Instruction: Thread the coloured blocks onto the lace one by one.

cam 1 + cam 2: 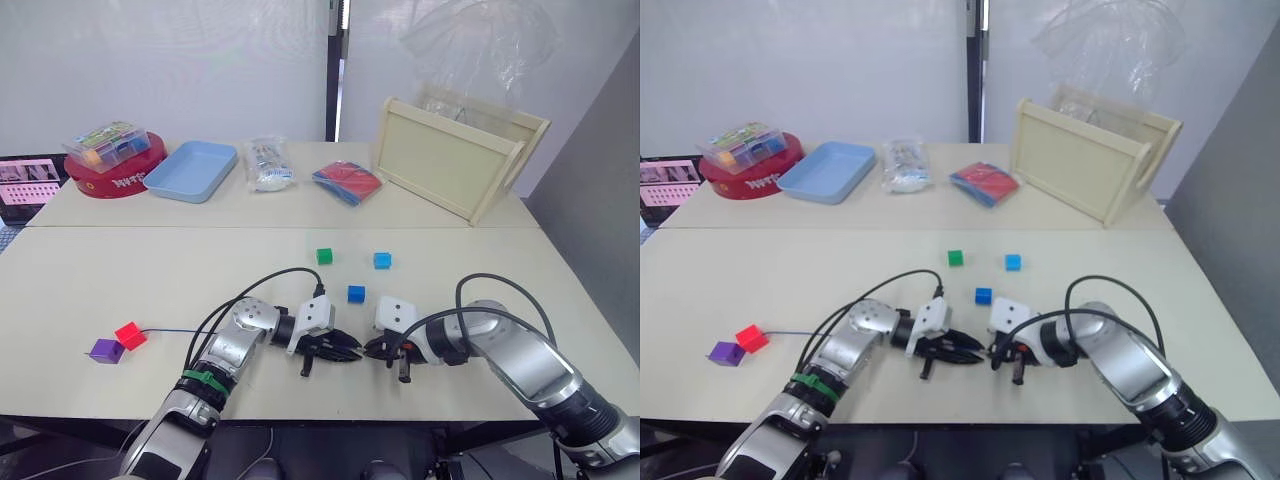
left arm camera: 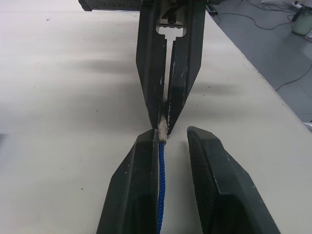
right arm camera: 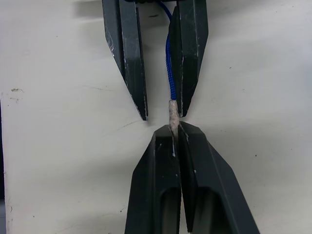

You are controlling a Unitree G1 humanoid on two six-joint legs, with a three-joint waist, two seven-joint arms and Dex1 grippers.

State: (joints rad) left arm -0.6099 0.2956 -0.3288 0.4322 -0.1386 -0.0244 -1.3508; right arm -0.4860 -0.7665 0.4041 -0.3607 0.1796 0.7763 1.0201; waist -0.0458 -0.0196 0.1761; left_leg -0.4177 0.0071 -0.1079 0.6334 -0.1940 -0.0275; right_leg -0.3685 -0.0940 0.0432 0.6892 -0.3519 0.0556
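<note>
Nearest: left gripper (image 1: 345,351) and right gripper (image 1: 377,349), met tip to tip at the front edge of the table (image 1: 120,290).
- Right gripper: fingers pressed together, with the lace (image 3: 169,68) pinched by its pale tip (image 3: 173,117).
- Left gripper: fingers parted, with the blue cord lying along one finger, unclamped.
- Risk, judged: the hold is on the tip's very end only; any tug from the trailing cord could pull it free, and a tip buried between the fingers leaves little to enter a block.
- Wrist views: pinch and parted fingers are made plain. Eye views: this is left unresolved, but the blocks are laid out.

Middle: darker blue block (image 1: 356,294) just beyond the grippers; red block (image 1: 130,335) and purple block (image 1: 106,351) far left, touching, with cord running from them.

Farther: green block (image 1: 324,256), light blue block (image 1: 382,260).
</note>
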